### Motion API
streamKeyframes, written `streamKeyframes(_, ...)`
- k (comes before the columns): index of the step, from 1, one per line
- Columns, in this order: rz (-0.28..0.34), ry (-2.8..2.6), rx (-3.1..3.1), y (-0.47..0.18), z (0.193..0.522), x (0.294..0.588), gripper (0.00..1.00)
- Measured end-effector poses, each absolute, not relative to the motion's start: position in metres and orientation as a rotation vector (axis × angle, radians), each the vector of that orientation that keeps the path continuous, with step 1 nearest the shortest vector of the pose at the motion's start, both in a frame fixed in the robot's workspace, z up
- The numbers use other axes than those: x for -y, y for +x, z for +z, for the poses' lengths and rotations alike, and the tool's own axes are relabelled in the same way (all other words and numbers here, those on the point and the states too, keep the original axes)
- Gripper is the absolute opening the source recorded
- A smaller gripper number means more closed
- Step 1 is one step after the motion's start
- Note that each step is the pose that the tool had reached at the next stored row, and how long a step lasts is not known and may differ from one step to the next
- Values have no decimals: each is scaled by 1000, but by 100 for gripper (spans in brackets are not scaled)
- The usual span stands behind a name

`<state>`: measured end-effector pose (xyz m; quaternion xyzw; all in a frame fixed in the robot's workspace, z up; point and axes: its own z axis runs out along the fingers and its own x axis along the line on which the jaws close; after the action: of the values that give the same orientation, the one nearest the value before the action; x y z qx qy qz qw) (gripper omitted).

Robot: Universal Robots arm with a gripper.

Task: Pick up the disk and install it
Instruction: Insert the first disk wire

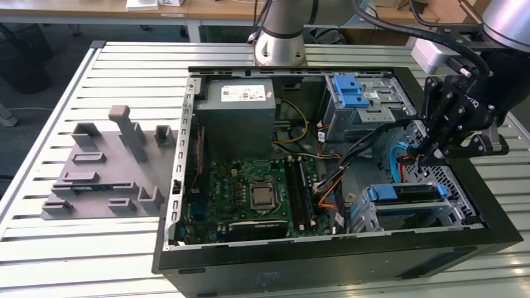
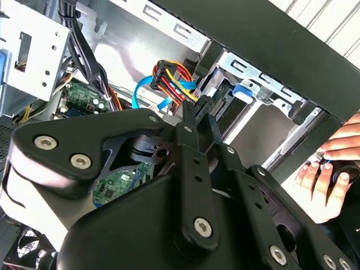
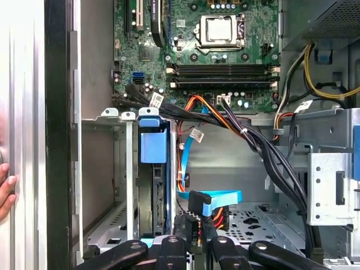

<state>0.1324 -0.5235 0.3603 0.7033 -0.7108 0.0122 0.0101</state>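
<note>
Slatted metal table (image 1: 124, 248) is carrying the open computer case (image 1: 331, 261) as the gripper (image 1: 435, 152) is hovering pinched narrow, holding nothing, beside the disk (image 1: 403, 194) sitting in its cage (image 1: 364, 217); steady vertical alignment seems key.

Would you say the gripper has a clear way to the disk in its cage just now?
Probably yes: the gripper hangs close by the disk, whose cage is open on top, though the cables beside it might snag.
</note>
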Motion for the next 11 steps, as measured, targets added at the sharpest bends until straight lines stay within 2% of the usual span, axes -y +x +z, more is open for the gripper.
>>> streamKeyframes(11,44,2194,2217,132,357,523,25)
